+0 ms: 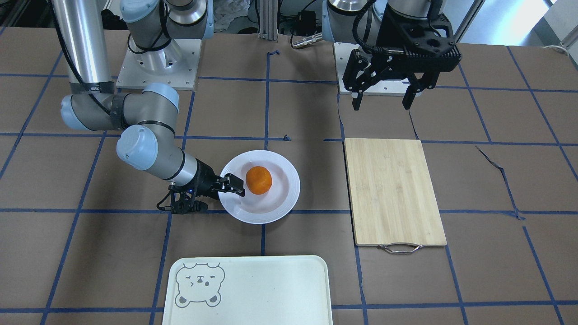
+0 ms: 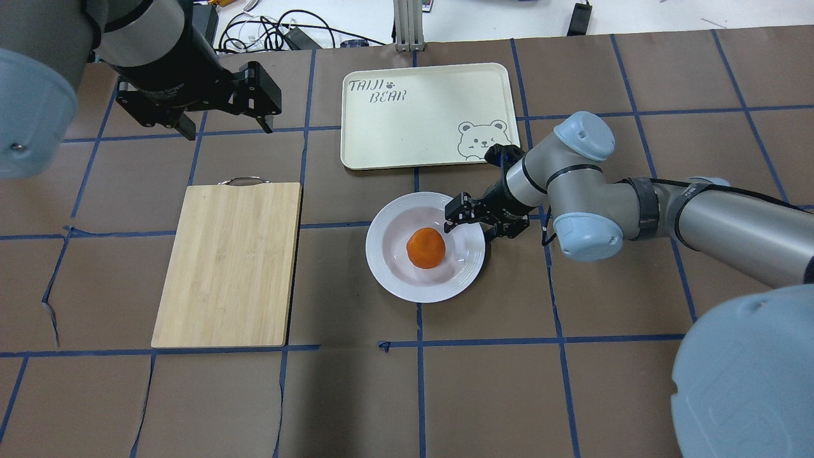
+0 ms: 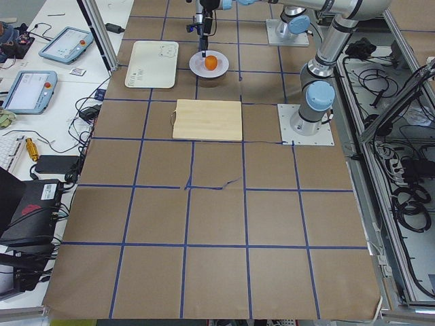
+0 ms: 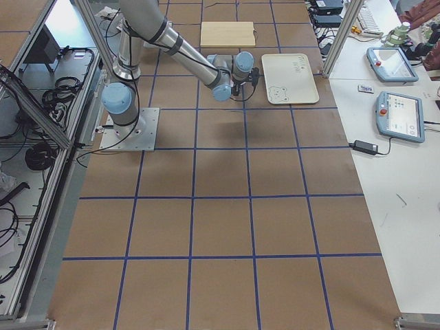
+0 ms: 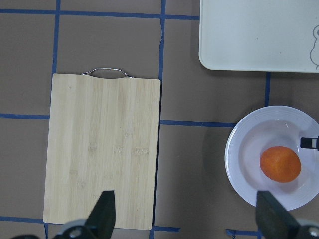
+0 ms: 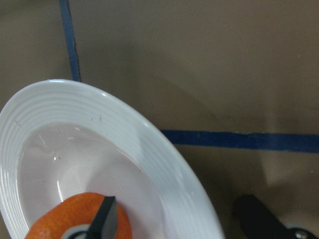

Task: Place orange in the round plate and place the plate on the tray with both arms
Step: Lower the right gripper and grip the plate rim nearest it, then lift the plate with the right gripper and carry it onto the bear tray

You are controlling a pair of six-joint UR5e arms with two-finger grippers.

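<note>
The orange (image 1: 258, 180) lies in the sunken centre of the round white plate (image 1: 289, 189), which rests on the brown table. My right gripper (image 1: 216, 198) is low at the plate's edge and open. One finger (image 2: 454, 214) reaches over the rim toward the orange (image 2: 426, 248), and the other sits outside the rim on the plate's (image 2: 394, 280) robot-right side. The right wrist view shows the rim (image 6: 164, 164) between the two fingers. My left gripper (image 2: 222, 124) hangs open and empty above the table, beyond the bamboo board. The cream tray (image 2: 407, 127) with the bear drawing lies just beyond the plate.
A bamboo cutting board (image 2: 229, 261) with a metal handle lies flat left of the plate, under the left wrist camera (image 5: 104, 149). Blue tape lines grid the brown table cover. Cables and tablets sit on side benches past the table's ends.
</note>
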